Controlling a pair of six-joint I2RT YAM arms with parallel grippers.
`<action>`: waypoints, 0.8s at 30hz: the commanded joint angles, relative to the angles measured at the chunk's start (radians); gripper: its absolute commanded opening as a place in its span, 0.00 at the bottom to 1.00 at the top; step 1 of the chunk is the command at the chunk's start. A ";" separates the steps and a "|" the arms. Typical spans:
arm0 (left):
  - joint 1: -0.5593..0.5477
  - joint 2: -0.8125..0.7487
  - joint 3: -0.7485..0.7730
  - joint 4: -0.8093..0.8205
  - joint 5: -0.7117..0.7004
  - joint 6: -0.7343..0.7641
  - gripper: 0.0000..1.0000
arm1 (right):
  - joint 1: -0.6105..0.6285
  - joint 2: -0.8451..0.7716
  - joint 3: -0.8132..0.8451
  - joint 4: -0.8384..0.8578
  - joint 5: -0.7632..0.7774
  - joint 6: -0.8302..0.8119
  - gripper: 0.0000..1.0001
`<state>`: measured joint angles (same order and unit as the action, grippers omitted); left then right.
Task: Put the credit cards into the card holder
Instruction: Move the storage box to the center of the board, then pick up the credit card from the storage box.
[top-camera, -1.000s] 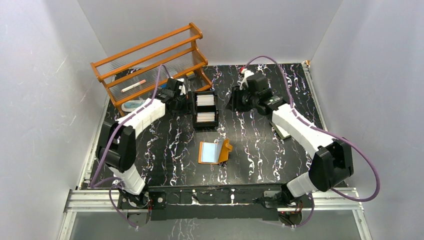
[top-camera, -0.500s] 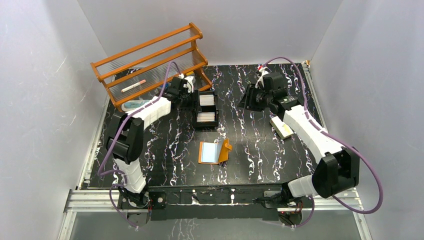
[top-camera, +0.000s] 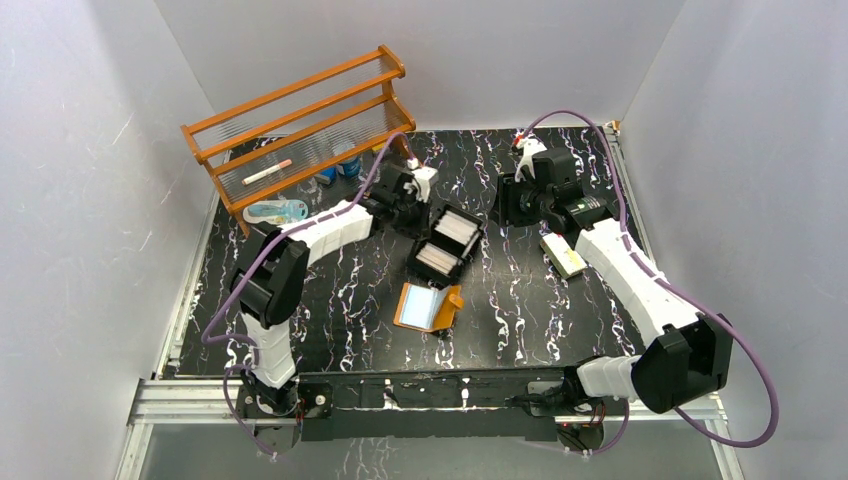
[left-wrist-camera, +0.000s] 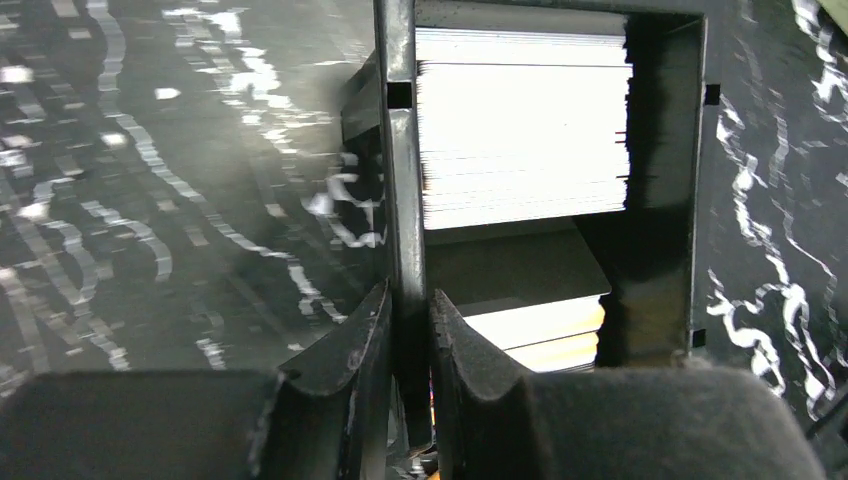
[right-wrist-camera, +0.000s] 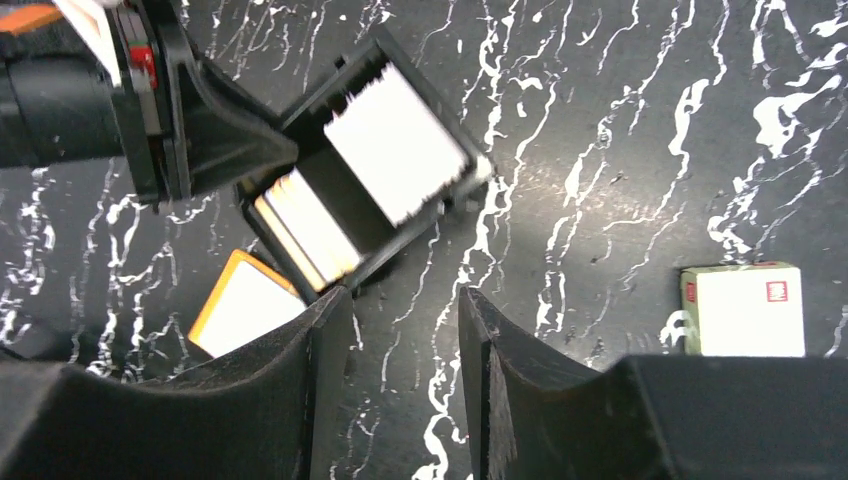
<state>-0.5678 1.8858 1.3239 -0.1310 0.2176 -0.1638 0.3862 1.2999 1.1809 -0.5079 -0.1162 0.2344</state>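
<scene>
The credit cards stand edge-on in two stacks, a white one (left-wrist-camera: 520, 120) and a paler yellowish one (left-wrist-camera: 540, 335), inside a black two-compartment tray (top-camera: 447, 245). My left gripper (left-wrist-camera: 408, 297) is shut on the tray's side wall (left-wrist-camera: 402, 150), on the left in the top view (top-camera: 430, 205). The orange-tan card holder (top-camera: 430, 306) lies open just in front of the tray, its clear sleeve up. My right gripper (right-wrist-camera: 405, 335) hovers open and empty above the table to the right of the tray (right-wrist-camera: 370, 180), where the top view shows it (top-camera: 512, 200).
A cream box with a red mark (top-camera: 563, 255) lies right of the right gripper. An orange wooden rack (top-camera: 300, 125) stands at the back left, with small items under it (top-camera: 272, 212). White walls close in the table on three sides.
My left gripper moved right and shut on the tray's wall. The tray has swung round and slid right, toward the card holder. The right arm drew back to the right.
</scene>
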 joint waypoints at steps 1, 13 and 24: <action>-0.027 -0.014 0.058 0.044 0.071 -0.012 0.21 | -0.002 -0.011 0.024 -0.014 0.056 -0.116 0.53; -0.026 -0.204 0.007 -0.100 -0.121 -0.283 0.50 | 0.185 0.168 0.068 0.026 0.240 -0.169 0.59; -0.028 -0.562 -0.398 -0.079 -0.006 -0.463 0.49 | 0.317 0.288 0.023 0.159 0.434 -0.349 0.62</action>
<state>-0.5957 1.4178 1.0058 -0.1799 0.1844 -0.5632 0.6739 1.5932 1.2079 -0.4622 0.2310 -0.0216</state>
